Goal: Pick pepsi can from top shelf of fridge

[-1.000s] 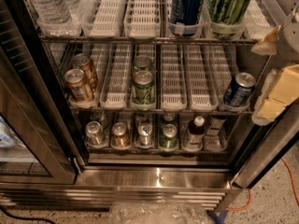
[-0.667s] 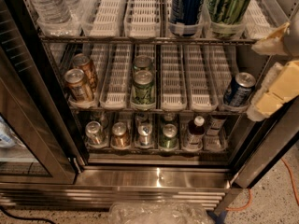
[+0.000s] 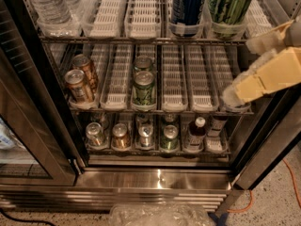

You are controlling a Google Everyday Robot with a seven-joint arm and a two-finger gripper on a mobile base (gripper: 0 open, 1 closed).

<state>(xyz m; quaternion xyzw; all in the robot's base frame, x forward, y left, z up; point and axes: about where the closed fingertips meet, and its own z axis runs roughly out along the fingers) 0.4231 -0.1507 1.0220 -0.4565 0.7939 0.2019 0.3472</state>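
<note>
Camera view: claw (image 3: 240,69) comes in from the right edge, hanging in front of the right end of the second rack. It reads wide: two cream prongs apart, with nothing between them.

Key relation: pepsi can (image 3: 188,6) is up and to the left of the claw in the picture, one rack higher. Depth offset between the two can't be judged from this one view. Only one arm on the rig, so there is no choice of side.

Pepsi can stands at the front of its white lane tray on the top shelf (image 3: 141,40) of the fridge (image 3: 155,180), against the tray's clear front. Long axis is vertical and the can is upright. Its top is cut off by the frame, so the lid is not visible. Small white print shows on the side facing the camera.

Green can (image 3: 229,6) stands in the next lane to the right, just beside the pepsi and between it and the claw's side.

Judgement: the claw needs to rise and shift left, then go in level past the green can, with the prongs straddling the upright body.
</note>
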